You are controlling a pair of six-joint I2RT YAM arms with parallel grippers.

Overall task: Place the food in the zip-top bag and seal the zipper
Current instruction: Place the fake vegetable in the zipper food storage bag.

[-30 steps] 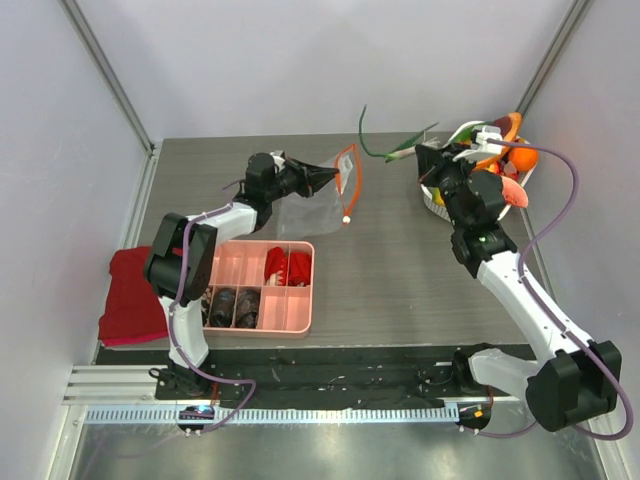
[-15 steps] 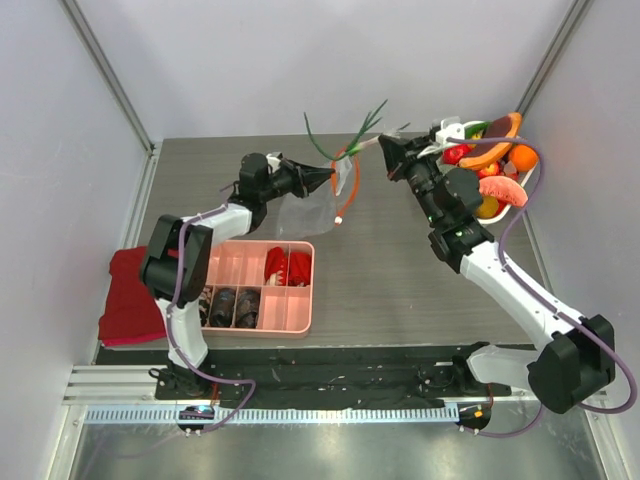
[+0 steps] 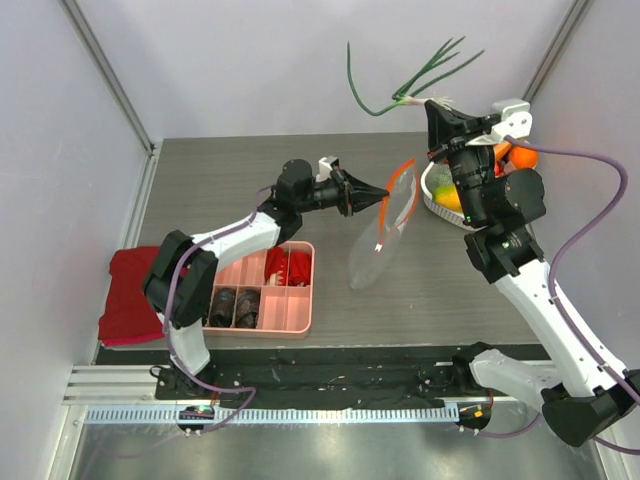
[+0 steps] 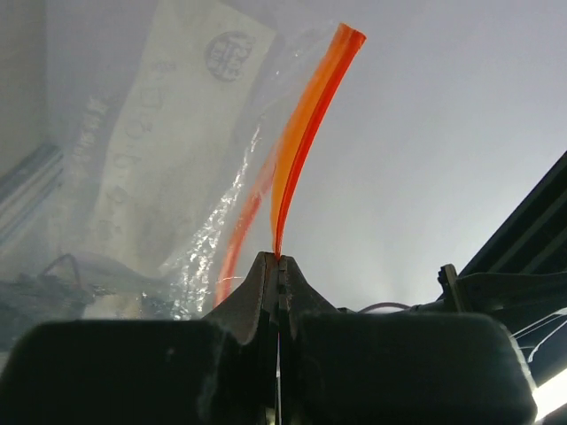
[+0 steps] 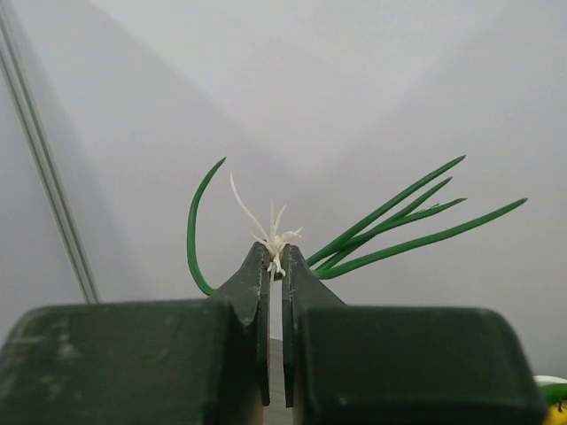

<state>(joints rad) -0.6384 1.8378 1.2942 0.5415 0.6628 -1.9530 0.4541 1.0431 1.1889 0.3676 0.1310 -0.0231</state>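
Note:
The zip-top bag [image 3: 380, 245] hangs clear and crinkly above the table's middle. My left gripper [image 3: 385, 197] is shut on its orange-red zipper [image 3: 399, 181]. In the left wrist view the zipper [image 4: 306, 124] rises straight from the shut left gripper [image 4: 279, 259], with the bag [image 4: 177, 177] spreading to the left. My right gripper [image 3: 433, 104] is raised high at the back right, shut on the white root end of a toy green onion [image 3: 400, 85]. Its leaves [image 5: 407, 226] fan out beyond the right gripper [image 5: 275, 258]. More food, orange [image 3: 522, 156] and yellow [image 3: 450, 198], lies partly hidden behind the right arm.
A white basket [image 3: 431, 196] holding the food sits at the back right, mostly behind the right arm. A pink compartment tray [image 3: 309, 290] with red crinkled pieces and dark lumps lies front left, and a red cloth [image 3: 130, 300] is beside it. Walls close in on both sides.
The left gripper has carried the bag rightward and lifted it off the table to hang. The right gripper has swung up and back to the right with the green onion.

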